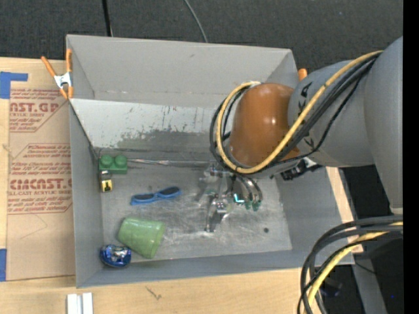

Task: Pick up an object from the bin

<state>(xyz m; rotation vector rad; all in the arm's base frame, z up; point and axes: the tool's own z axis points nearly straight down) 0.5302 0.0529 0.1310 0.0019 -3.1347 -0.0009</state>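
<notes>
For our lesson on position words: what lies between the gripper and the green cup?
Nothing: the camera view shows bare bin floor between gripper and green cup.

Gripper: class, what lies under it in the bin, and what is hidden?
Under the gripper only scuffed grey bin floor shows; the nearest thing, a blue plastic piece, lies to its left. The arm's orange cover hides the floor beneath it, so anything there cannot be seen.

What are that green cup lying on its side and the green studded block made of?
The green cup is probably plastic, matt, with a pale even colour. The green block is likely hard moulded plastic, with toy-brick studs on top. Neither is certain by look alone.
</notes>
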